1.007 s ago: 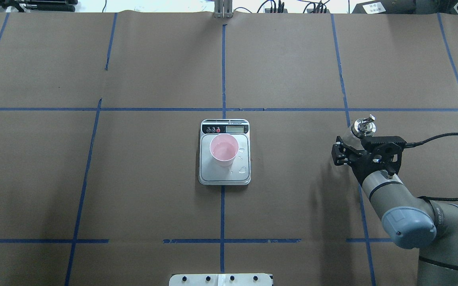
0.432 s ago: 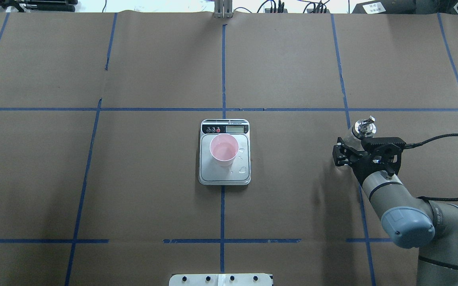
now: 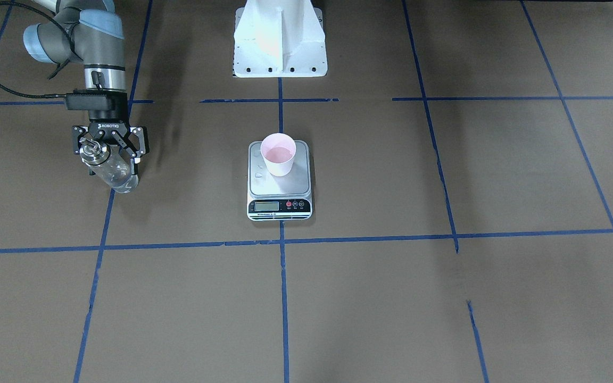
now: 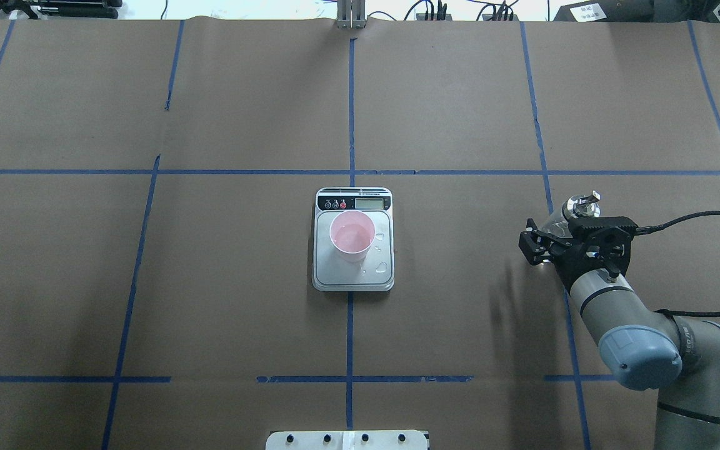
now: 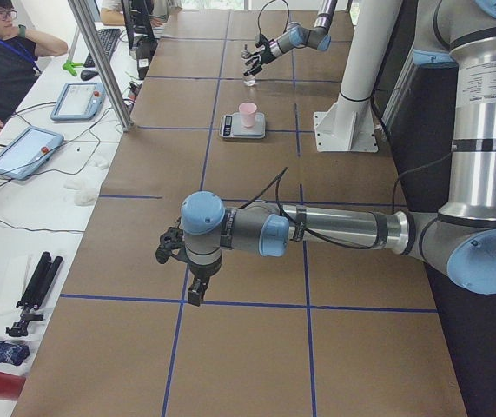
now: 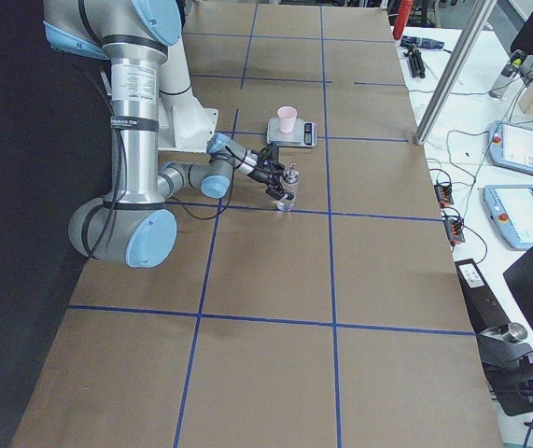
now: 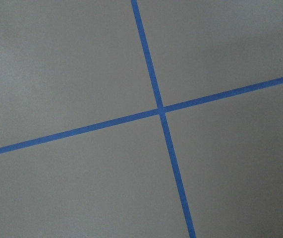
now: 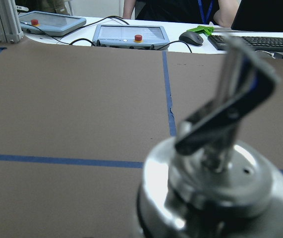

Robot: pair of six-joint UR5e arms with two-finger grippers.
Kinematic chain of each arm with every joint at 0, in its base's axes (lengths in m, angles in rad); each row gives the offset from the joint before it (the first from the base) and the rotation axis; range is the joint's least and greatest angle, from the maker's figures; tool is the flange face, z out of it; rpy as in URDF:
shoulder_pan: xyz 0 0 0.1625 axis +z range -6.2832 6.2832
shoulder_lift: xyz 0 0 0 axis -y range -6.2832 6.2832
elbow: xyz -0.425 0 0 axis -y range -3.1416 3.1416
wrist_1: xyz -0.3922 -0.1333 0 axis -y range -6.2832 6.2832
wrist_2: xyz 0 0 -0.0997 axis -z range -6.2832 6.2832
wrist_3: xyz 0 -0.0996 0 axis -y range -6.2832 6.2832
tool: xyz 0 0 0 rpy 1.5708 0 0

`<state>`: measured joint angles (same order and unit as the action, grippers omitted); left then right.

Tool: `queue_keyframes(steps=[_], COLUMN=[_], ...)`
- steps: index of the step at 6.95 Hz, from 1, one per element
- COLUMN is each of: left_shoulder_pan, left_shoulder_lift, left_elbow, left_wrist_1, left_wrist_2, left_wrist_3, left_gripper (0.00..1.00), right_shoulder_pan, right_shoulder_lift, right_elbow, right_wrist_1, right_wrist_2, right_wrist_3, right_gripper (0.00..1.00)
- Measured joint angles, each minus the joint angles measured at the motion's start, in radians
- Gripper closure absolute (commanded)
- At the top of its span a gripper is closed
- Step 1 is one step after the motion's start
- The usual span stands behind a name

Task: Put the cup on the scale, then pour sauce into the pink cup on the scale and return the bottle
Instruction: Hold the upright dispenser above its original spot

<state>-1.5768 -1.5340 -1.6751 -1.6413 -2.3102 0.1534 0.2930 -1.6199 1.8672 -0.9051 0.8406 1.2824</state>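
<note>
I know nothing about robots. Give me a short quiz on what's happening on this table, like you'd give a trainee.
1. True or false: the pink cup stands on the scale.
2. Whose fingers flank the glass bottle? A: left end effector. B: right end effector.
3. Fill in: beside the cup, the steel platform shows spilled clear ____.
Key: 1 true; 2 B; 3 droplets.

The bottle [image 8: 215, 198] looks blurred (base cropped).
</note>
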Motion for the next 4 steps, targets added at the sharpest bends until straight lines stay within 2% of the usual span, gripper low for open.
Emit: queue_keyframes(steps=[4], left_shoulder_pan=[0.000], left_shoulder_lift=[0.000], left_elbow=[0.000], left_wrist_1=[0.002], left_wrist_2=[0.000], left_wrist_3=[0.000], left_gripper=[0.00], right_shoulder_pan=[-0.025], right_shoulder_lift=[-0.009], right_elbow=[-0.018], right_wrist_1=[0.000], right_wrist_2=[-0.018], right_wrist_3=[0.005], right_gripper=[0.00])
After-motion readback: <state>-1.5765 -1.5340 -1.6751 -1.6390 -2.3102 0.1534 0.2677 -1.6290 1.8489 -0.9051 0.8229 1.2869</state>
